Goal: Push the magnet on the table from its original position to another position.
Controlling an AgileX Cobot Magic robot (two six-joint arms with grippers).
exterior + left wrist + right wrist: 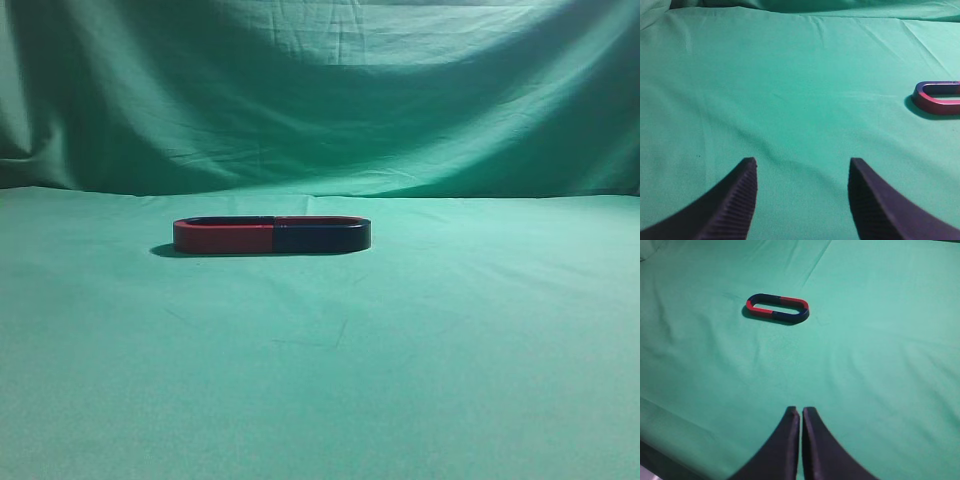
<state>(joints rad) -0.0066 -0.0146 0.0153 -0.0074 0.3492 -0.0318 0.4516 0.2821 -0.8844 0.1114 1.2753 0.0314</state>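
Note:
The magnet (320, 238), a flat U with a dark navy front face and a thin red rear edge, lies on the green cloth table (320, 380) a little left of centre. Its open end meets a second U-shaped magnet with a red front face (225, 238), and together they form one oval. In the right wrist view the magnet (790, 316) lies far ahead of my right gripper (801, 410), which is shut and empty. My left gripper (802, 161) is open and empty over bare cloth. Mostly the red-faced magnet (939, 105) shows at that view's right edge. Neither gripper shows in the exterior view.
A green cloth backdrop (320, 100) rises behind the table. The table's near edge shows at the lower left of the right wrist view (660, 455). Wrinkled cloth surrounds the two magnets on all sides.

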